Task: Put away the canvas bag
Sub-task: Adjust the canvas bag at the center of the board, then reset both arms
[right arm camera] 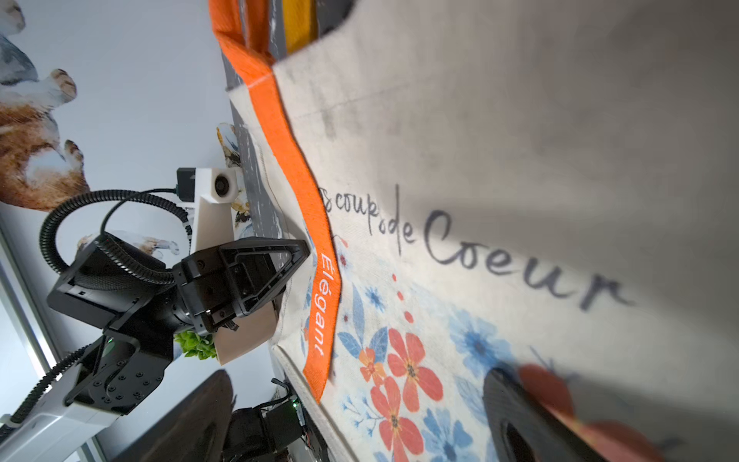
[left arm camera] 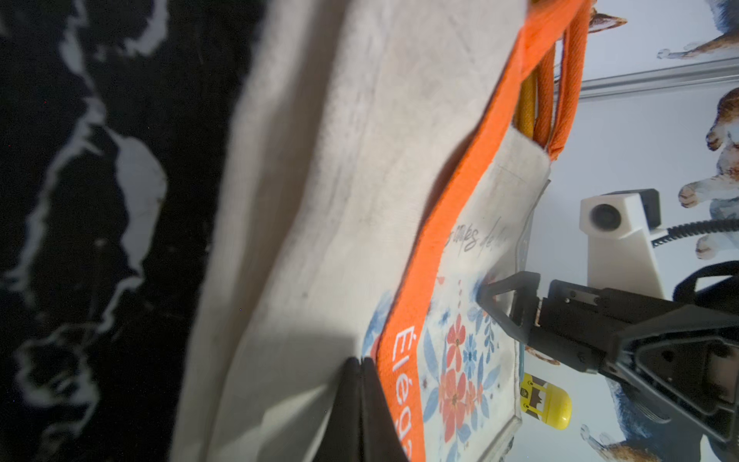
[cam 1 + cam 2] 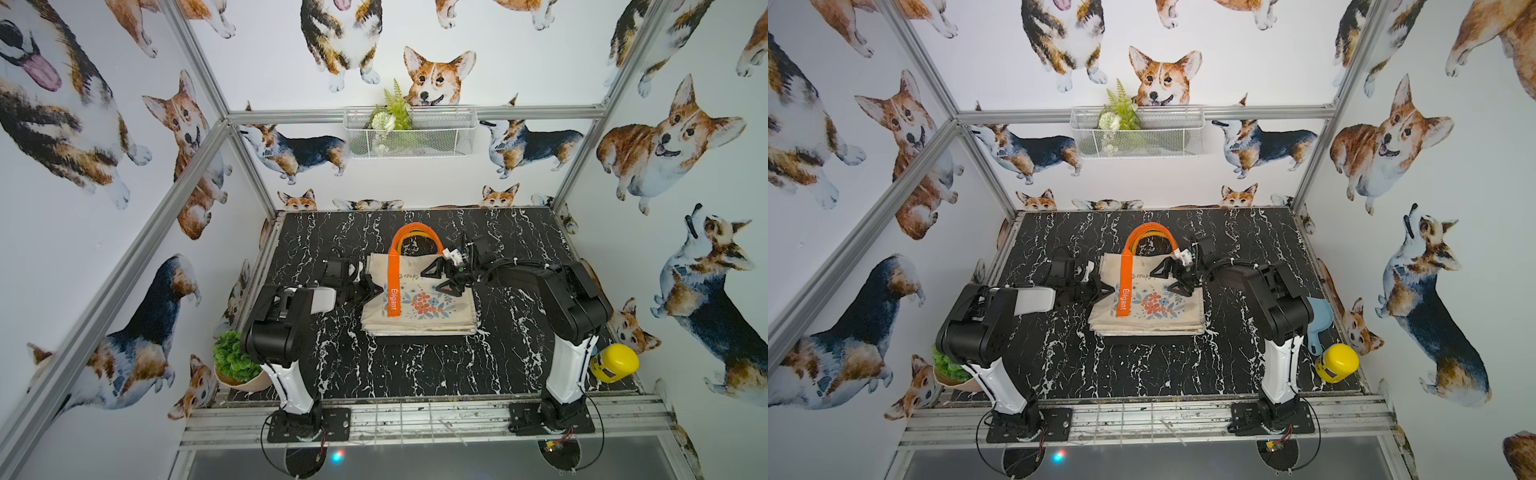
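At the centre of the frame in both top views, the canvas bag [image 3: 419, 301] [image 3: 1148, 303] lies flat on the black marbled table [image 3: 415, 365], its floral print facing up. Layered cloth edges show along the bag's lower side. Its orange handles [image 3: 415, 235] arch above its upper edge, and 1 orange strap [image 3: 392, 286] printed "Élégant" runs down over the left part of the print.

The left gripper [image 3: 371, 291] reaches in from the left of the frame. Its jaws are pressed together on the cloth at the bag's left edge, just beside the strap. The left wrist view shows the 2 black fingers [image 2: 374, 404] meeting at a crease in the cloth.

The right gripper [image 3: 441, 279] comes in from the right of the frame and sits over the right part of the bag with its jaws spread wide and nothing between them. In the right wrist view 1 of its fingers [image 1: 516, 424] lies just over the flowers; I cannot tell whether it touches them.

A potted plant [image 3: 232, 357] stands at the table's lower left corner, a yellow bottle [image 3: 614, 362] at the lower right, and a wire basket [image 3: 409, 133] hangs on the back wall, upper centre
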`<state>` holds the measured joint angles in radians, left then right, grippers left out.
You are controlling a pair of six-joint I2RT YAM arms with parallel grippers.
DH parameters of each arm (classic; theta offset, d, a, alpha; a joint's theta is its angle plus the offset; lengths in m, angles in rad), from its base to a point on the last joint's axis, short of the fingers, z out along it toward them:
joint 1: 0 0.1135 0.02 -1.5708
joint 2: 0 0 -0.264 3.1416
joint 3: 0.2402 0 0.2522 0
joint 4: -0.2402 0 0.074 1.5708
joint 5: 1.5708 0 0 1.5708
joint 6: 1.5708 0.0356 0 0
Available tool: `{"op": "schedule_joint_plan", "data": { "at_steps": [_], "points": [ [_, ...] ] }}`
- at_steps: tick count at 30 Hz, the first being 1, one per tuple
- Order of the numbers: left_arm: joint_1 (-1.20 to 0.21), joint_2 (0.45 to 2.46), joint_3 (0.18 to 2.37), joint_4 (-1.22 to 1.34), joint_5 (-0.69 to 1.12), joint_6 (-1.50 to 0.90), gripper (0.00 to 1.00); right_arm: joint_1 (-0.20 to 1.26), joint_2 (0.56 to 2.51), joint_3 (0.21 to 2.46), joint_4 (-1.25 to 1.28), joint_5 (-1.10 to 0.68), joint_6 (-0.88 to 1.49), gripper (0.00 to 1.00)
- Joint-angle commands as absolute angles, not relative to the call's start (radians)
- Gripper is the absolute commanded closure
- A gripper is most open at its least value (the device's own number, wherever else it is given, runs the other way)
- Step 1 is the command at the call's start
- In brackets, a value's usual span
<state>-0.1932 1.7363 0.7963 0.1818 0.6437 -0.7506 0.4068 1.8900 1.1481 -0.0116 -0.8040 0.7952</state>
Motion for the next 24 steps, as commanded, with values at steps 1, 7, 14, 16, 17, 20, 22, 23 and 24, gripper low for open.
{"op": "schedule_joint_plan", "data": {
  "at_steps": [1,7,14,16,17,20,22,23,24],
  "points": [
    [-0.186,1.605,0.842,0.082,0.592,-0.685,0.55,0.36,1.765,1.206,-0.107,-0.82,0.754,0.01],
    [-0.153,1.295,0.898,-0.031,0.42,-0.544,0.0,0.167,1.43,1.272,-0.393,-0.6,0.576,0.01],
    [-0.147,1.068,0.709,0.085,-0.155,-0.333,0.0,0.121,1.013,0.888,-0.214,0.129,0.1,0.01],
    [-0.148,1.025,0.6,0.207,-0.157,-0.144,0.0,0.12,0.946,0.746,-0.125,0.166,-0.01,0.01],
    [-0.147,1.013,0.557,0.253,-0.205,-0.131,0.0,0.12,0.928,0.694,-0.088,0.165,-0.016,0.01],
    [-0.147,1.002,0.407,0.448,-0.287,-0.054,0.0,0.099,0.892,0.472,0.2,0.078,0.037,0.01],
    [-0.145,1.047,0.31,0.646,-0.315,0.003,0.0,0.092,0.913,0.314,0.472,0.024,0.004,0.01],
    [-0.141,1.082,0.271,0.737,-0.303,0.034,0.0,0.086,0.945,0.287,0.528,0.031,0.013,0.01],
    [-0.135,1.129,0.24,0.831,-0.28,0.06,0.0,0.082,0.983,0.271,0.583,0.075,0.037,0.01]
  ]
}}
